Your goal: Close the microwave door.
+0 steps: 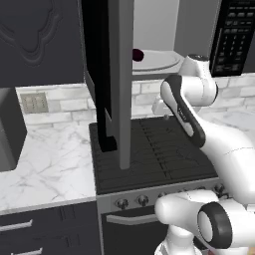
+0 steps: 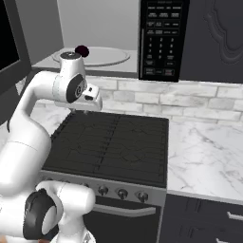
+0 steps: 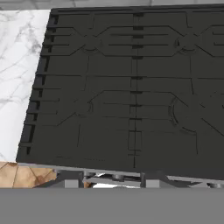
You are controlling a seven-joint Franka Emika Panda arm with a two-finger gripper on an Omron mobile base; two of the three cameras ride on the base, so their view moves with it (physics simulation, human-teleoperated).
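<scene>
The microwave (image 1: 199, 30) hangs above the stove with its light grey cavity showing. Inside, a white turntable (image 1: 157, 62) carries a small dark red object (image 1: 138, 54). The microwave door (image 1: 124, 84) stands wide open over the stove, seen edge-on as a tall grey slab with black glass on its left face. It also shows at the left edge of the right base view, as the door (image 2: 9, 78). My gripper (image 1: 162, 114) hangs over the stove's front, right of the door and apart from it, pointing down as the gripper (image 2: 84, 112). Its finger gap is too small to judge.
The black keypad panel (image 2: 161, 40) sits at the microwave's right. Below lies the black stove (image 3: 131, 87) with knobs (image 1: 142, 200) along its front, and marble counter (image 1: 50, 164) on both sides. A dark embossed cabinet door (image 1: 35, 40) hangs at the upper left.
</scene>
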